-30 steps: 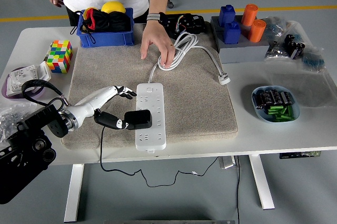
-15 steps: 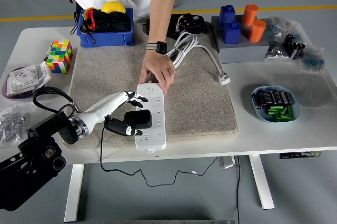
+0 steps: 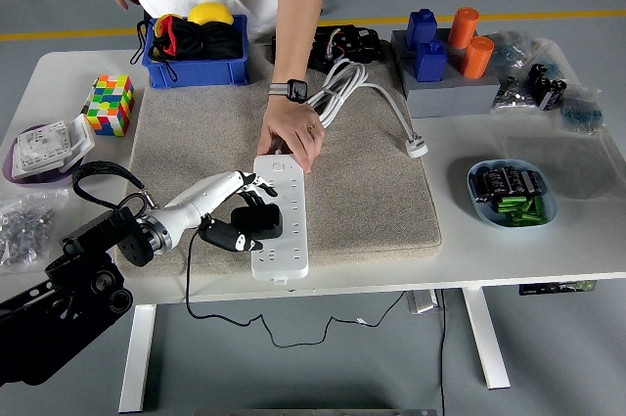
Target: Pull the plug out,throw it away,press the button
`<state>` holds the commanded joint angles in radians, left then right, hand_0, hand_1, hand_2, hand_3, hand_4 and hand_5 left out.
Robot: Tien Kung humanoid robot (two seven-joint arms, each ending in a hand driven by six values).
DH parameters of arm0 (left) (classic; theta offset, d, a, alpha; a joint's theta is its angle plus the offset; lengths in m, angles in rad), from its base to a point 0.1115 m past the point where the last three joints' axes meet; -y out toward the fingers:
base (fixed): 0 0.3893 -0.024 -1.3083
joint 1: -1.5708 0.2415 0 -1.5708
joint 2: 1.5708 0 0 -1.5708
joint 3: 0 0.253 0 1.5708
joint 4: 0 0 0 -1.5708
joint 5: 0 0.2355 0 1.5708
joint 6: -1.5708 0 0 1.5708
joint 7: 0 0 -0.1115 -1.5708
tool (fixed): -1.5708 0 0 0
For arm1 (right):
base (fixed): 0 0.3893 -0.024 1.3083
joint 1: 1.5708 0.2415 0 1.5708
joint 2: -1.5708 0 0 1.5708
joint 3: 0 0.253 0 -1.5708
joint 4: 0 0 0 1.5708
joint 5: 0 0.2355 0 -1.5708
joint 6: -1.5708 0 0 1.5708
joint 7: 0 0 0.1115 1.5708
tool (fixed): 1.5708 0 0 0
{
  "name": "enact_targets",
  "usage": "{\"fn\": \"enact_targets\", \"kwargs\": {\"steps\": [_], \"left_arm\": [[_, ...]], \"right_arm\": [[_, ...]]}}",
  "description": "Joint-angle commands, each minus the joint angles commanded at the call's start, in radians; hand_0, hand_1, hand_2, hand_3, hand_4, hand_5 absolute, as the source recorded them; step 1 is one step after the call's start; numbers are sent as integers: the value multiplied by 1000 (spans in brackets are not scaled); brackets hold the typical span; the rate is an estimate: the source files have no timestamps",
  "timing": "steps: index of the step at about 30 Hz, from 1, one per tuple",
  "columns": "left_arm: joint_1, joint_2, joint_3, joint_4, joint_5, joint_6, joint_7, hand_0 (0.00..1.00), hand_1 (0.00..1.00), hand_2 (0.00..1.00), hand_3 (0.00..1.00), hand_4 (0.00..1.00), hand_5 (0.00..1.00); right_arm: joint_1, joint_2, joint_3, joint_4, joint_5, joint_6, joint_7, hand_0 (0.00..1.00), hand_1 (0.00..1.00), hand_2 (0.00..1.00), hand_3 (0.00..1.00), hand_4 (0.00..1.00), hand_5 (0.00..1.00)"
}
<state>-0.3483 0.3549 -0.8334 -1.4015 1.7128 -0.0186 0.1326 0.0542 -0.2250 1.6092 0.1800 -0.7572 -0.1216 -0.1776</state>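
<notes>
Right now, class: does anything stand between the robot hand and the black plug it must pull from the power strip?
Nothing visible does. The left robot hand is already at the black plug on the power strip. The person's hand rests on the strip's far end, away from the plug.

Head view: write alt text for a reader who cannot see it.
The robot's left hand is closing around a black plug seated in a white power strip on a beige mat, while a person's hand presses down the strip's far end. Around the mat on the white table sit a Rubik's cube, a blue bin and a bowl of batteries.
</notes>
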Motion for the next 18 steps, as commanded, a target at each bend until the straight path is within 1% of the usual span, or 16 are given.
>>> {"fn": "enact_targets", "kwargs": {"steps": [2,3,8,9,12,14,15,18], "left_arm": [[-1,-1,0,1,0,-2,5,727,583,546,649,887,2],[-1,-2,1,1,3,-4,11,618,494,488,593,792,2],[2,-3,5,0,2,2,14,618,494,488,593,792,2],[2,-3,5,1,3,1,15,459,413,435,580,740,2],[4,-5,6,4,-4,9,16,459,413,435,580,740,2],[7,-8,6,5,-13,27,8,459,413,435,580,740,2],[8,-9,6,5,-14,35,2,426,307,367,550,670,2],[10,-10,3,3,-22,41,-4,426,307,367,550,670,2]], "right_arm": [[0,0,0,0,-1,1,0,740,660,644,612,662,474],[0,1,2,0,-1,1,1,740,660,644,612,662,474],[-1,2,6,0,-1,0,3,740,660,644,612,662,474],[-1,2,6,0,-1,0,2,740,660,644,612,662,473],[-2,2,10,0,-1,-1,5,740,660,644,612,662,473],[-3,2,10,0,-1,-1,5,740,660,644,612,662,473],[-3,2,12,0,-1,-1,6,740,660,644,612,661,474],[-5,3,14,0,-3,-1,6,740,660,644,612,661,474]]}}
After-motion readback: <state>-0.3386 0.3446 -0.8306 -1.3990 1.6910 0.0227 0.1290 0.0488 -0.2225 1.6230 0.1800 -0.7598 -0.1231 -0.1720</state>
